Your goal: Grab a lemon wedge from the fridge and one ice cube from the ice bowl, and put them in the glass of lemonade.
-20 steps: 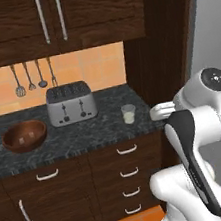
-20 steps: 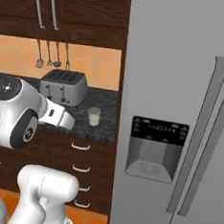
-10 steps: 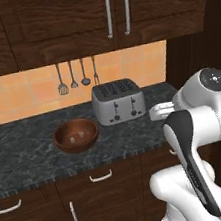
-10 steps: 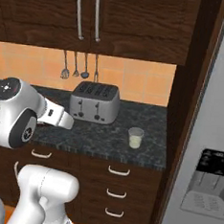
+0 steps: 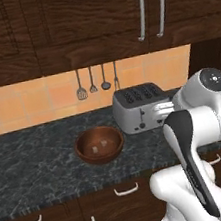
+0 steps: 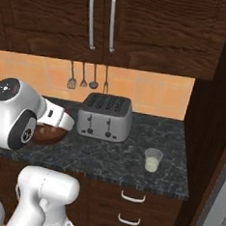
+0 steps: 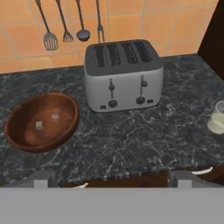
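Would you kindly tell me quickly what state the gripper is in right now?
Gripper: open and holding nothing, hanging above the counter's front edge, short of the toaster and the ice bowl.
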Robot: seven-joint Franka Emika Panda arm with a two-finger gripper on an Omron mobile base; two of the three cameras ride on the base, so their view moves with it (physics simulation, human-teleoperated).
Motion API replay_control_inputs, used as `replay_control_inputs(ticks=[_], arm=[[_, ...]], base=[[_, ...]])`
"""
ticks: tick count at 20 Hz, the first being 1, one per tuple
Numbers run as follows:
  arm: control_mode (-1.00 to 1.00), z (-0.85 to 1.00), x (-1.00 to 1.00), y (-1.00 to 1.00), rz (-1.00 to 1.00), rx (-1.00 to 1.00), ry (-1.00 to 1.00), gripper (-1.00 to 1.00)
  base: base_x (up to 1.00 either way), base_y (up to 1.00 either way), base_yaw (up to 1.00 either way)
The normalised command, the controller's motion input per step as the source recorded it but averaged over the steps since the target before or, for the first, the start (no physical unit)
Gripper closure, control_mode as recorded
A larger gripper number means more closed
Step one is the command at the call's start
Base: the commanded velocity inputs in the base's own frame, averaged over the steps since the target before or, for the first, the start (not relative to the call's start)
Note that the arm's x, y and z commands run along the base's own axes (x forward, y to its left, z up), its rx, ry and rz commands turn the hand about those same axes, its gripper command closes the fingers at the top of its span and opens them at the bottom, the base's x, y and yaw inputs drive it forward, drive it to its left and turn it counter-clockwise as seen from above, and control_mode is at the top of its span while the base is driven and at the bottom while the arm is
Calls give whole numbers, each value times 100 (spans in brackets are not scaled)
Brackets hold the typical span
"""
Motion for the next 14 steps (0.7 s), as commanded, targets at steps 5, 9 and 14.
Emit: replay_control_inputs(ticks=[5,9,14], arm=[[-100,-7,0,0,0,0,5,-100],[-100,-75,21,16,13,-1,31,-100],[-100,-58,61,30,14,2,9,-100]], base=[[23,0,2],[0,0,0],[0,0,0]])
